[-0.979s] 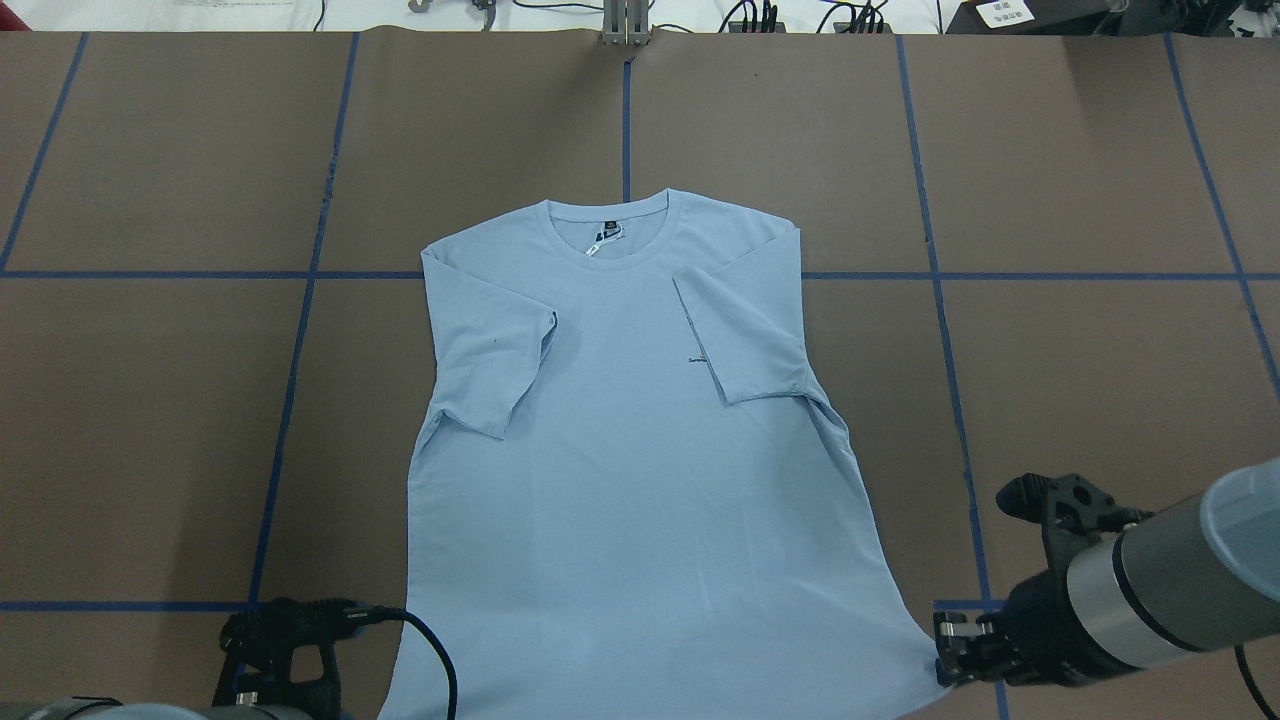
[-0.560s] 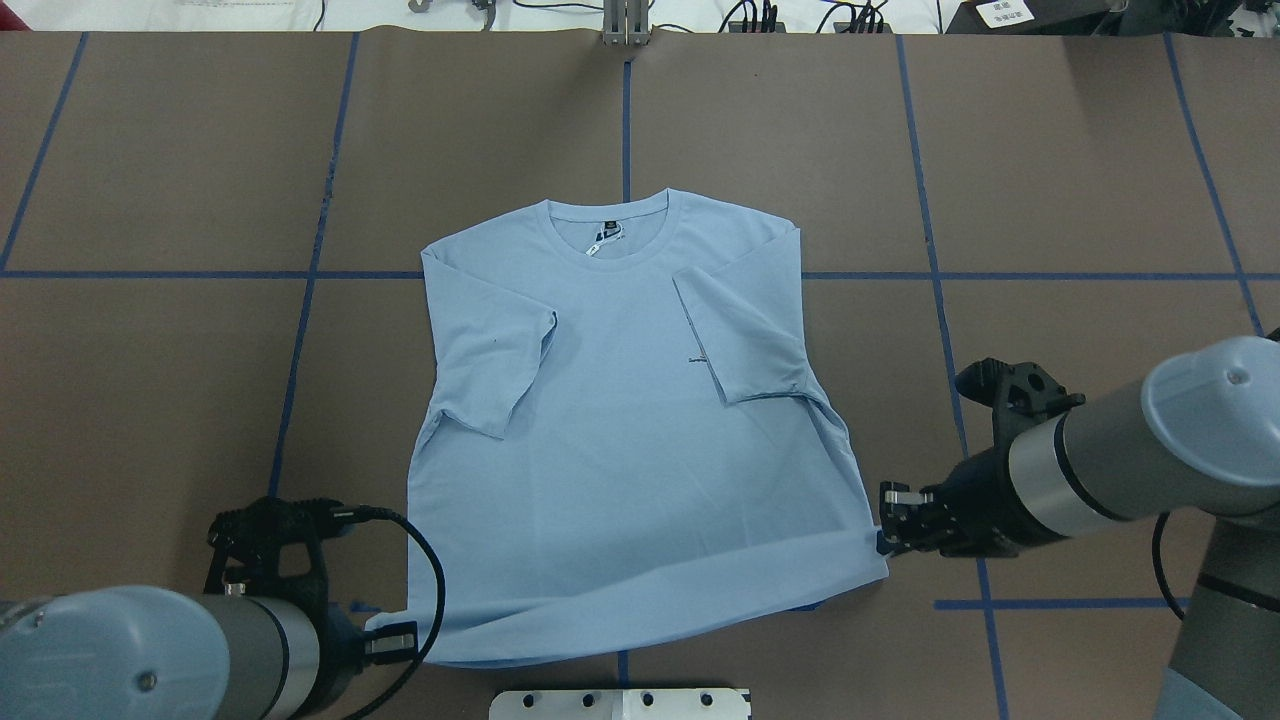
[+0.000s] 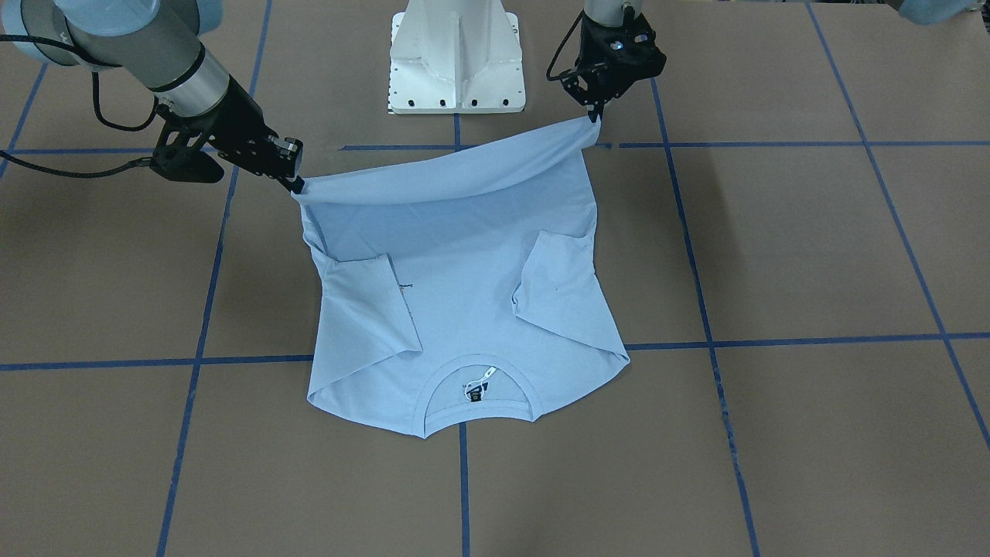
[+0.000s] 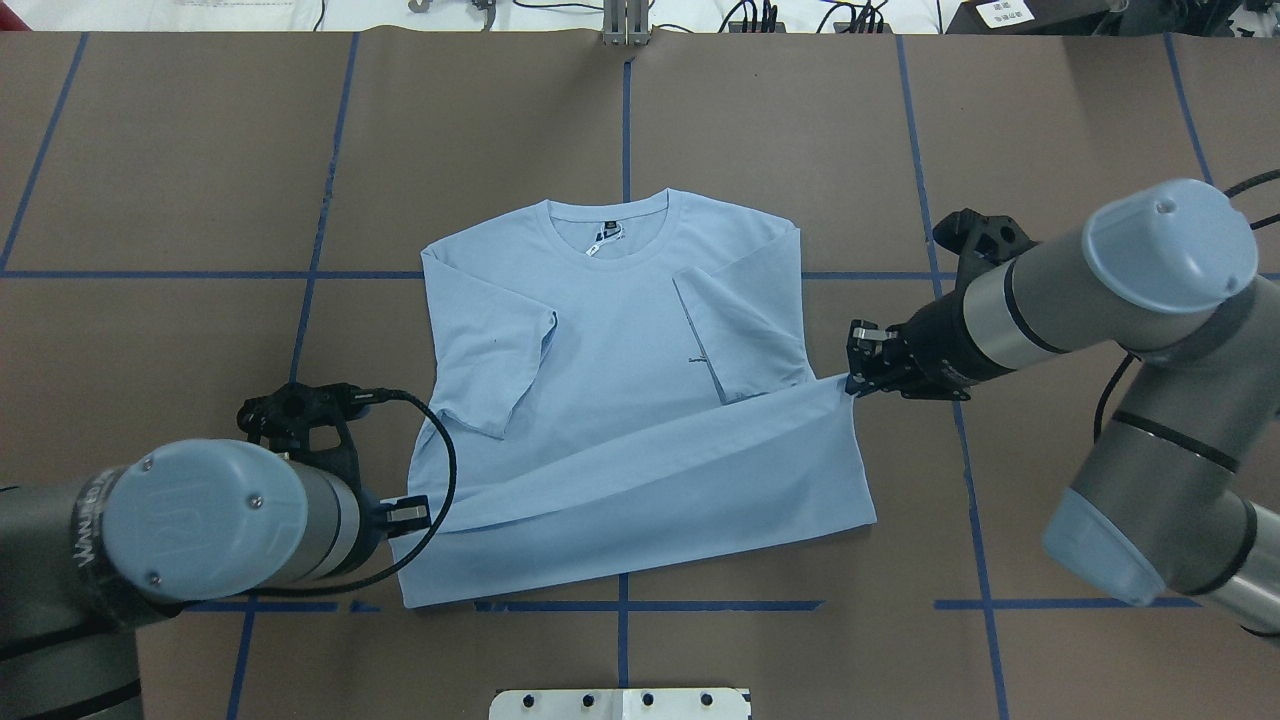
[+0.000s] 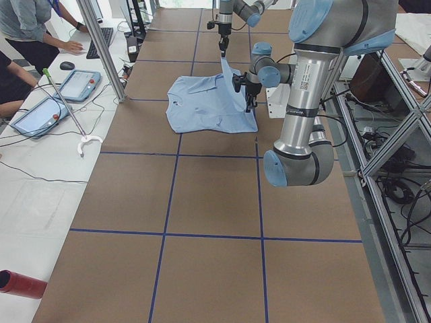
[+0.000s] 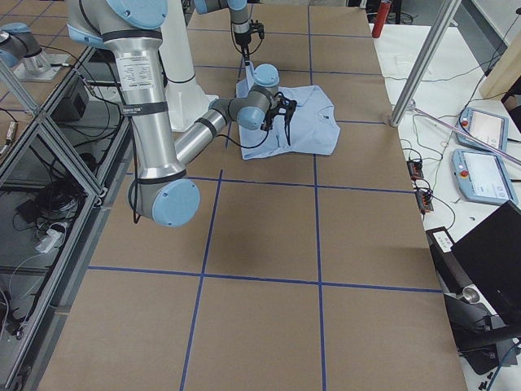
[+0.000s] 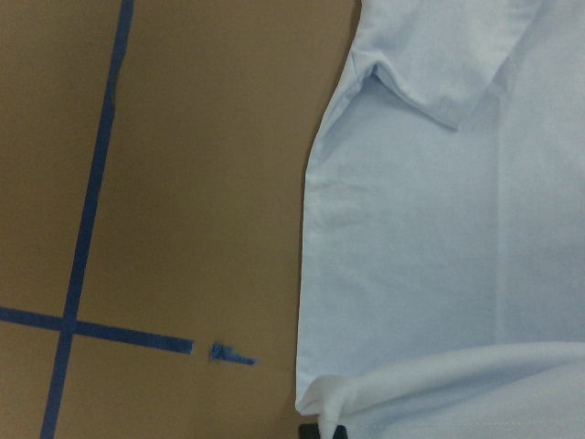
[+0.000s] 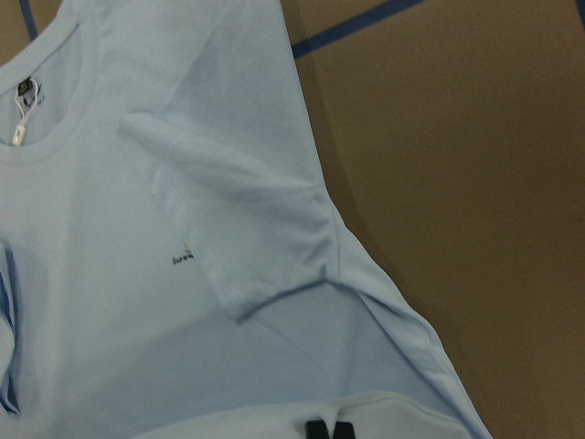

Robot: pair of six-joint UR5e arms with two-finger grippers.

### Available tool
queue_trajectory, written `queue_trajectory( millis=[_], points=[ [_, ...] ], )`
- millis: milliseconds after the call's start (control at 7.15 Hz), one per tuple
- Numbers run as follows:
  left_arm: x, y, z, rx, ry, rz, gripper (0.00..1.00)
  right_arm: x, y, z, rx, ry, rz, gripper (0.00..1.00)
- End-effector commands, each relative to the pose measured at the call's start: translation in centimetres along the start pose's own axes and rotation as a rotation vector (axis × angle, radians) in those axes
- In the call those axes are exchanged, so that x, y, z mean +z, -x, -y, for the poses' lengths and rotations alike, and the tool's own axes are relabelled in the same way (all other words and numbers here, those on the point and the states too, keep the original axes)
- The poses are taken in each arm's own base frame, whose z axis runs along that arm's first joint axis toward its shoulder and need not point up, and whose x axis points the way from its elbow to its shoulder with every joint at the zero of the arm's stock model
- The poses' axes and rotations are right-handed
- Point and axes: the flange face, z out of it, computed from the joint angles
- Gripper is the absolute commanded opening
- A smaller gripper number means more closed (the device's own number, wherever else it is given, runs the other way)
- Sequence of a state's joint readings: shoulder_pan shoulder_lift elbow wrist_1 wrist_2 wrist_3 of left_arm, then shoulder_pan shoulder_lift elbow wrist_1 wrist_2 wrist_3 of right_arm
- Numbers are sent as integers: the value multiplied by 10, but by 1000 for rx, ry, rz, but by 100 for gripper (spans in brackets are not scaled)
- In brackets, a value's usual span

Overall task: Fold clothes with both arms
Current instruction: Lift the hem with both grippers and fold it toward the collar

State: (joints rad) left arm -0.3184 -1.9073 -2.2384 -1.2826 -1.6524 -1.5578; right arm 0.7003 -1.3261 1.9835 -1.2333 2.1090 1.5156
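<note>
The desk (image 4: 150, 150) carries the T-shirt (image 4: 620, 330) face up. Its sleeves (image 4: 745, 335) are already tucked in over the chest, so the body forms one narrow panel. I have a gripper on each bottom corner so the hem (image 4: 640, 452) lifts evenly and can travel as one straight fold. The left gripper (image 3: 594, 117) is clenched on its corner, and the right gripper (image 4: 852, 380) is pinching the other. The hem hangs raised between them. The rest of the shirt lies ahead of and below both grippers, and the collar (image 4: 607, 225) is farthest from them. I judge the bottom-up fold partway done.
</note>
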Motion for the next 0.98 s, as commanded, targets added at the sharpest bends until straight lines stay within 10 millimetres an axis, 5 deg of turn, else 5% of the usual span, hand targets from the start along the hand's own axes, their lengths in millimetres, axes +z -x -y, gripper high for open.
queue_trajectory(
  millis=[0,280,420,700,839],
  points=[
    [5,-3,65,14,-77,26,0,19,41,48,18,-43,2,0],
    [-8,2,123,16,-128,33,0,2,33,82,8,-92,-1,0],
    [8,-5,141,26,-137,50,0,-4,39,111,23,-125,-3,0],
    [24,-9,180,-9,-177,12,0,23,74,149,44,-130,-32,0],
    [29,-20,216,-32,-204,25,0,35,85,161,54,-128,-48,0]
  ],
)
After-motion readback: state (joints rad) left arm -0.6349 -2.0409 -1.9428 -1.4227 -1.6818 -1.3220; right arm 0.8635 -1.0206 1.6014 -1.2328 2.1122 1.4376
